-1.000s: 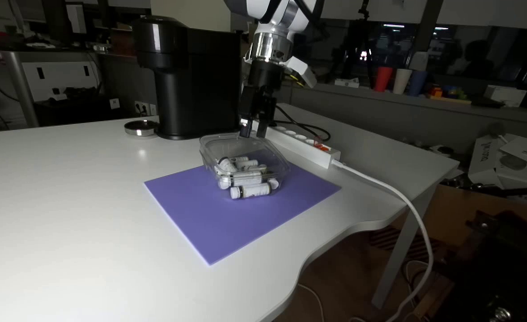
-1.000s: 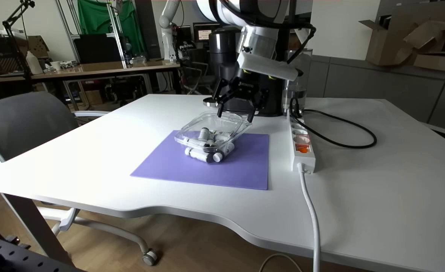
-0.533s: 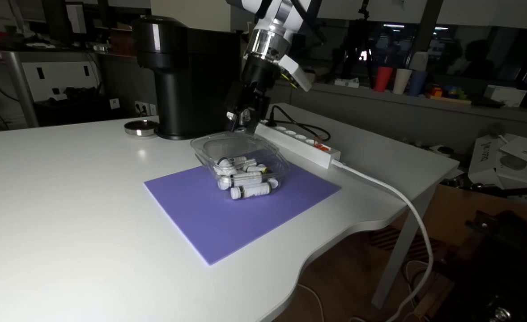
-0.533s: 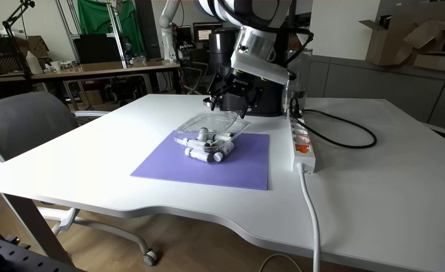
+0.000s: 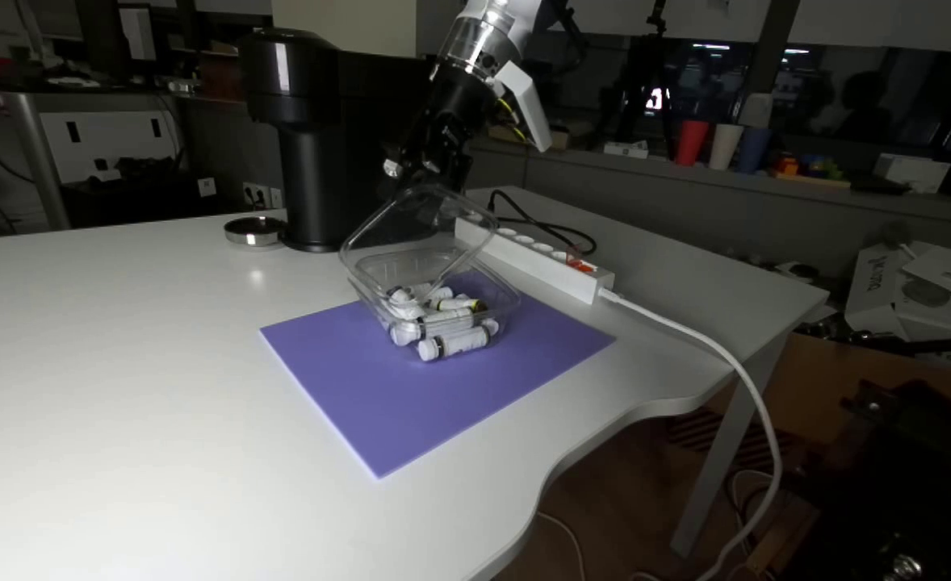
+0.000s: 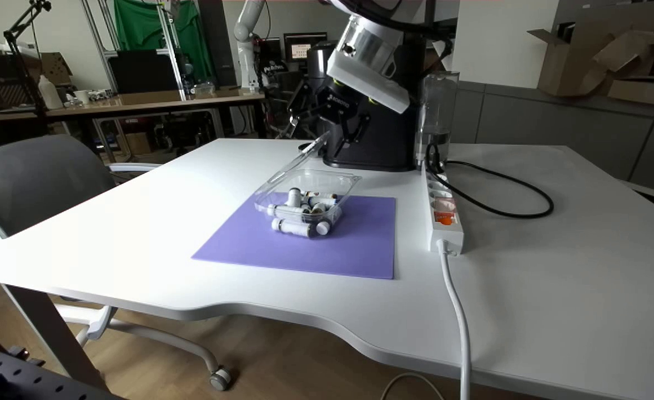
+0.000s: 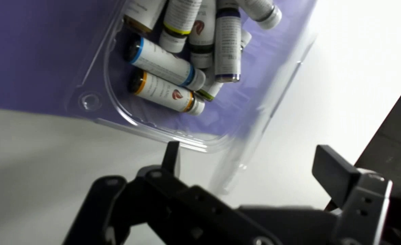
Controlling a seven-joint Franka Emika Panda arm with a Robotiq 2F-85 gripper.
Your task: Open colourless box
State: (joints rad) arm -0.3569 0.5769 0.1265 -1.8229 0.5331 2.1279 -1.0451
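Observation:
The colourless box [image 5: 506, 305] sits on the purple mat, also seen in an exterior view [image 6: 345, 193] and the wrist view [image 7: 132, 127]. White-labelled bottles [image 7: 164, 93] lie inside it. Its clear lid [image 5: 415, 230] is tilted steeply up on one side, hinged to the box, and shows nearly edge-on in an exterior view [image 6: 299, 162]. My gripper [image 7: 248, 149] is open, with wide-spread fingers, beside the raised lid. In the wrist view the lid's blurred edge runs into the gap between the fingers. Whether a finger touches the lid I cannot tell.
A black coffee machine [image 5: 354, 153] stands close behind the gripper, also in an exterior view [image 6: 374, 141]. A white power strip [image 5: 540, 270] with a black cable [image 6: 504, 186] lies beside the mat [image 6: 355, 258]. A round metal dish [image 5: 253, 232] stands near the machine.
The lid has swung from nearly flat to steeply raised. My gripper has risen, tilted and moved towards the coffee machine, staying open. The box and bottles have shifted slightly.

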